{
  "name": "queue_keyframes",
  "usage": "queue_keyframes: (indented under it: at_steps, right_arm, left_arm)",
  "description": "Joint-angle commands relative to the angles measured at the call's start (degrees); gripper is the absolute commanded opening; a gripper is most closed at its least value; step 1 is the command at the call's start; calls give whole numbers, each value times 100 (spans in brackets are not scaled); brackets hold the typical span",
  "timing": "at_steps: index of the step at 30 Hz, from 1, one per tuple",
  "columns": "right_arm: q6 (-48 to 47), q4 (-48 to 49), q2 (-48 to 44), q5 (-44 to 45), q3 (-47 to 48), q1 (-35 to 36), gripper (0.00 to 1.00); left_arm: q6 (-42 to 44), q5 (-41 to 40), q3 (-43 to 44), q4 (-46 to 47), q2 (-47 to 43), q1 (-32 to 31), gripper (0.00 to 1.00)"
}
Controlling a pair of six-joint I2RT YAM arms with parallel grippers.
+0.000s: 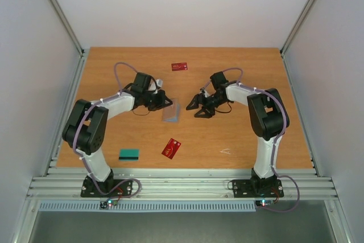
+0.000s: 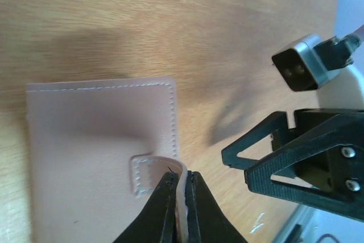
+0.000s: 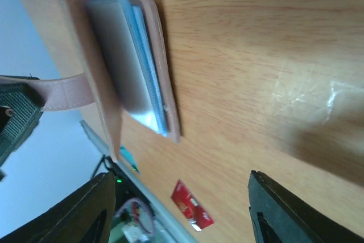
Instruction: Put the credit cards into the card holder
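Note:
The card holder (image 1: 170, 112) lies mid-table between the two arms, tan-pink outside (image 2: 96, 152) and light blue inside (image 3: 128, 66). Its cover stands lifted. My left gripper (image 2: 181, 176) is shut on the holder's thin strap (image 3: 62, 92), at the cover's right edge. Just right of the holder, my right gripper (image 1: 195, 109) is open with nothing between its fingers (image 3: 182, 177). One red credit card (image 1: 180, 66) lies at the far side. Another red card (image 1: 171, 148) and a teal-green card (image 1: 129, 153) lie near the front edge.
A tiny white scrap (image 1: 226, 152) sits on the wooden table (image 1: 256, 83) at the front right. White walls close in the table on three sides. A metal rail (image 1: 182, 183) runs along the near edge by the arm bases.

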Motion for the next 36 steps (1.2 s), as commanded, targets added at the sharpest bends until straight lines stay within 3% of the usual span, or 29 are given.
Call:
queue_keyframes:
  at_steps: [1, 11, 19, 28, 36]
  right_arm:
    - [-1039, -866, -250, 481, 278, 29, 69]
    - [-1285, -1106, -227, 788, 417, 85, 68]
    - [-1055, -888, 74, 545, 713, 132, 55]
    - [-831, -774, 430, 323, 1057, 193, 46]
    - [-565, -653, 650, 244, 1196, 288, 45]
  left_arm:
    - [777, -511, 767, -1255, 121, -306, 0]
    - [997, -429, 1165, -1826, -131, -361, 0]
    - [1390, 33, 1087, -2174, 203, 190, 0]
    - [1960, -371, 1203, -2771, 566, 535, 0]
    - [2153, -1003, 1252, -3113, 782, 538, 0]
